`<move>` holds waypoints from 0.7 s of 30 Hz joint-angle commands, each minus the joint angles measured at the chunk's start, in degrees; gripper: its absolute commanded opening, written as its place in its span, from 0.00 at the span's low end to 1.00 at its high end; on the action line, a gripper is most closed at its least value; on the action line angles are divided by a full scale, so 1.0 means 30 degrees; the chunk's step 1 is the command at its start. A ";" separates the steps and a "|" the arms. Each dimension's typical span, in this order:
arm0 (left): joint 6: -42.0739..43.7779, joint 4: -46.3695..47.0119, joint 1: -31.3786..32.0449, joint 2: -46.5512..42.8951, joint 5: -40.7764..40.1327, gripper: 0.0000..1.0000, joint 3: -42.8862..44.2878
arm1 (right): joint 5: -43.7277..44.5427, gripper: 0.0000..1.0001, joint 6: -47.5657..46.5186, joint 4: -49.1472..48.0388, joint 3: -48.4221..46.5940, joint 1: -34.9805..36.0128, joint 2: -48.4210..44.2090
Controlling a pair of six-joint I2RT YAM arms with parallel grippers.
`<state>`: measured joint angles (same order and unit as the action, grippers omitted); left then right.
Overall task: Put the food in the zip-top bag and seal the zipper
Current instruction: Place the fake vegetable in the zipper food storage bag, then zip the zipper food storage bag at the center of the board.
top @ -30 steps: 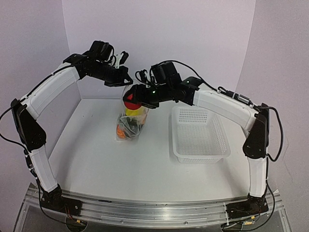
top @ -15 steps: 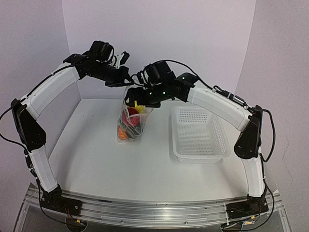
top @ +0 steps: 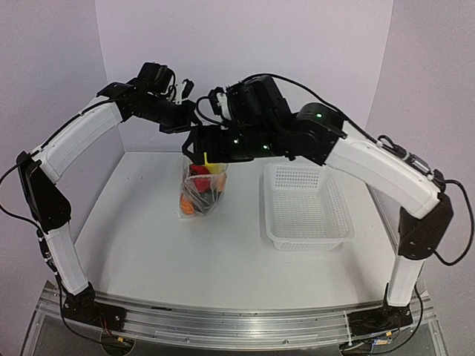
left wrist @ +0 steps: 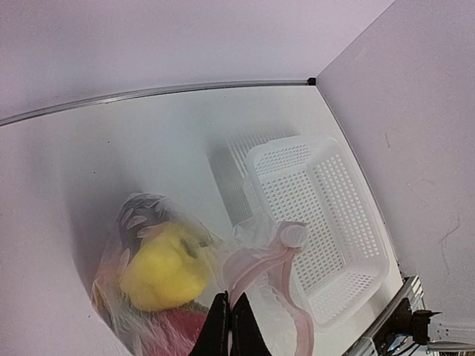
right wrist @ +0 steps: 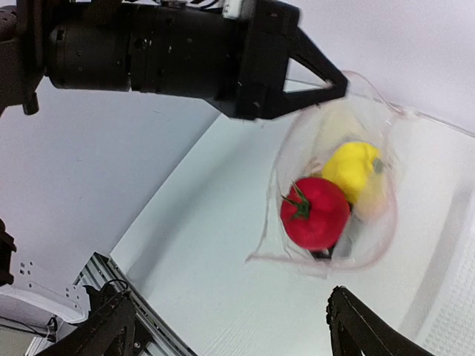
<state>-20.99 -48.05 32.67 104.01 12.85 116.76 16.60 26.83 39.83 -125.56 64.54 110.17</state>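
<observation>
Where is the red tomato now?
The red tomato lies inside the zip-top bag beside the yellow pepper, seen in the right wrist view; the bag stands left of the white basket.

A pale lilac back wall [top: 245,44] fills the upper middle of the frame, flanked by a matching left wall [top: 44,67] and right wall [top: 438,67]. Below lies a white bench [top: 185,259], softly lit, with an aluminium rail [top: 245,320] along its bottom edge.

top: high rear, wide | wrists: close, apparently downward | all share: zip-top bag [top: 200,194]
</observation>
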 commanded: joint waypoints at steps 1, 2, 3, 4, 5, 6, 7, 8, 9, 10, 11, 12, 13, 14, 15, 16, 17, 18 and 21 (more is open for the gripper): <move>-0.1178 0.0298 -0.0100 -0.0334 -0.1153 0.00 0.0875 | 0.4521 0.88 0.5488 0.2789 0.2377 0.0228 -0.1932; -0.1402 0.0358 -0.0104 -0.0327 -0.1129 0.00 0.0928 | 0.4045 0.90 0.6289 0.3543 0.2225 0.0229 -0.1685; -0.1686 0.0430 -0.0100 -0.0305 -0.1057 0.00 0.0979 | 0.3362 0.92 0.6865 0.3995 0.1992 0.0230 -0.1322; -0.1937 0.0497 -0.0106 -0.0266 -0.0931 0.00 0.1035 | 0.2440 0.95 0.7256 0.4168 0.1638 0.0225 -0.0923; -0.2228 0.0544 -0.0101 -0.0181 -0.0835 0.00 0.1089 | 0.1383 0.96 0.7162 0.4236 0.1136 0.0227 -0.0436; -0.2514 0.0612 -0.0104 -0.0072 -0.0724 0.00 0.1107 | 0.0707 0.96 0.7063 0.4500 0.0261 0.0227 0.0203; -0.2752 0.0665 -0.0107 0.0054 -0.0633 0.00 0.1097 | 0.0358 0.96 0.7014 0.4809 -0.0696 0.0225 0.0879; -0.2954 0.0703 -0.0107 0.0184 -0.0578 0.00 0.1071 | 0.0204 0.97 0.7046 0.5071 -0.1559 0.0224 0.1509; -0.3186 0.0755 -0.0107 0.0300 -0.0563 0.00 0.1042 | 0.0050 0.97 0.7198 0.5243 -0.2229 0.0224 0.2025; -0.3367 0.0807 -0.0105 0.0390 -0.0562 0.00 0.1023 | 0.0043 0.97 0.7417 0.5414 -0.2586 0.0224 0.2349; -0.3574 0.0836 -0.0105 0.0504 -0.0555 0.00 0.1035 | 0.0157 0.98 0.7681 0.5575 -0.2805 0.0224 0.2640; -0.3784 0.0845 -0.0104 0.0635 -0.0529 0.00 0.1109 | 0.0397 0.98 0.8055 0.5667 -0.2805 0.0214 0.2833; -0.3943 0.0853 -0.0093 0.0740 -0.0501 0.00 0.1211 | 0.0651 0.98 0.8476 0.5665 -0.2701 0.0188 0.2932; -0.4049 0.0840 -0.0081 0.0828 -0.0497 0.00 0.1324 | 0.0775 0.98 0.8787 0.5641 -0.2759 0.0150 0.3168; -0.4120 0.0807 -0.0078 0.0919 -0.0494 0.00 0.1468 | 0.0740 0.98 0.9066 0.5606 -0.2976 0.0111 0.3527; -0.4182 0.0747 -0.0078 0.0968 -0.0531 0.00 0.1557 | 0.0587 0.98 0.9124 0.5588 -0.3630 0.0108 0.4073; -0.4227 0.0703 -0.0067 0.0993 -0.0555 0.00 0.1626 | 0.0441 0.98 0.9160 0.5584 -0.4411 0.0107 0.4537; -0.4276 0.0673 -0.0069 0.1011 -0.0596 0.00 0.1669 | 0.0436 0.98 0.9262 0.5580 -0.5120 0.0107 0.5108; -0.4422 0.0641 0.0006 0.1012 -0.0593 0.00 0.1693 | 0.1074 0.98 0.9763 0.5504 -0.6106 0.0077 0.6372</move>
<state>-32.49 -47.48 32.67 107.09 10.92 118.80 18.30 52.55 56.65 -138.58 64.94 125.76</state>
